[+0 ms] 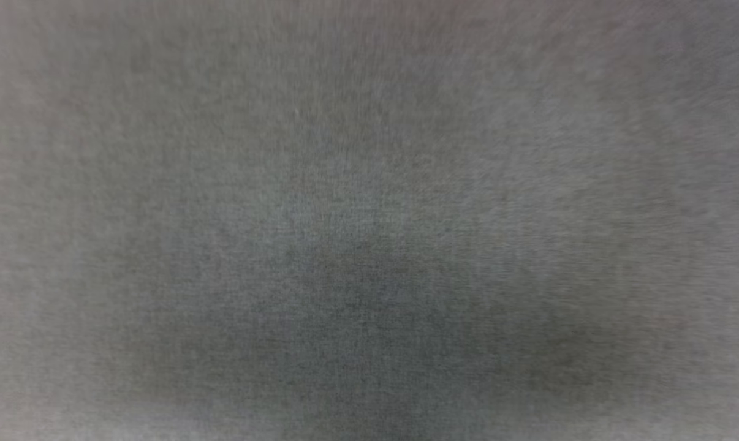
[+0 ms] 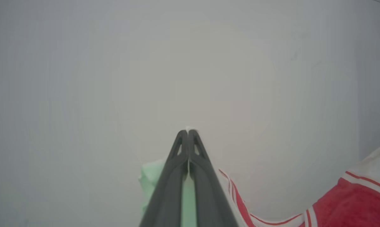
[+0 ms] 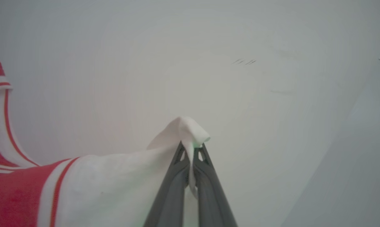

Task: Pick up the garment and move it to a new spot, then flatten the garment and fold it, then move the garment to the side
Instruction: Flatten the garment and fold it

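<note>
While the right gripper [image 3: 192, 146] pinches the red-and-white jersey shirt [image 3: 114, 183], bunched beyond its tips, the left gripper [image 2: 188, 132] nips a white edge.

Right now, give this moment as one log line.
left gripper: shut on jersey | right gripper: shut on jersey | head view: blurred

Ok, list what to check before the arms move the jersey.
1. Right gripper shut on the garment, white fold pinched at its tips: ok.
2. Left gripper shut with white cloth between its fingers: ok.
3. Left bite deep enough, only a sliver past the tips: cannot tell.
4. Head view usable: not ok, blurred grey.
5. Flat hang of the garment between the arms: cannot tell.
6. New spot located: cannot tell.
</note>
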You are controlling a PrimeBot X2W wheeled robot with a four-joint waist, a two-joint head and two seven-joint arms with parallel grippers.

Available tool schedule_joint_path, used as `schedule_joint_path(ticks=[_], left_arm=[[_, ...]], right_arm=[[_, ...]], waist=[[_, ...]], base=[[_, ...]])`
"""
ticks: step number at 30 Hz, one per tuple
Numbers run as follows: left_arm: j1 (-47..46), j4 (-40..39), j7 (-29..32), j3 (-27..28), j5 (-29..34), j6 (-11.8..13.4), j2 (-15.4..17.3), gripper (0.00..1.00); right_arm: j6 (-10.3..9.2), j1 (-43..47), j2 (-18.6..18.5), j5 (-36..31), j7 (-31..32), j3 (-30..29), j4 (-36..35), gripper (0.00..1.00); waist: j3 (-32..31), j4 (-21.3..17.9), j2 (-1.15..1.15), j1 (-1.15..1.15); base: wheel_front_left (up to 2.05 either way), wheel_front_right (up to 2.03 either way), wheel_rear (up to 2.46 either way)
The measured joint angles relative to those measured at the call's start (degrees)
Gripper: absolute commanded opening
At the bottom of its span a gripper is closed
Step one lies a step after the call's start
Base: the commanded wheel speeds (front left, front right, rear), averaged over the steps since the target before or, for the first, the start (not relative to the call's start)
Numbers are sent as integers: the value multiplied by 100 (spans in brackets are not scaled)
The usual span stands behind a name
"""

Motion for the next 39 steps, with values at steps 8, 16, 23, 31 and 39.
schedule_joint_path(ticks=[8, 16, 23, 31, 39], left_arm=[[143, -891, -113, 793, 344, -71, -68, 0], [994, -1068, -110, 1529, 775, -211, -294, 0], [1439, -917, -110, 1730, 995, -426, -444, 0], [2784, -917, -65, 701, 155, -500, -438, 0], [4711, -2053, 121, -502, -1391, -509, 432, 0]], right_arm=[[1, 806, 232, -1216, 0, -996, -1152, 0], [1, 1396, 492, -1351, 0, -1061, -1141, 0], [1, 1566, 334, -879, 0, -808, -1132, 0], [2, 3036, -275, 269, 1, -105, -1610, 0], [1, 5115, -820, 1404, 0, 134, -2526, 0]], waist=[[1098, 248, 0, 0], [1782, 568, 0, 0], [1672, 798, 0, 0], [963, 902, 0, 0], [-94, 926, 0, 0]], base=[[0, 0, 0], [0, 0, 0], [0, 0, 0], [0, 0, 0], [0, 0, 0]])
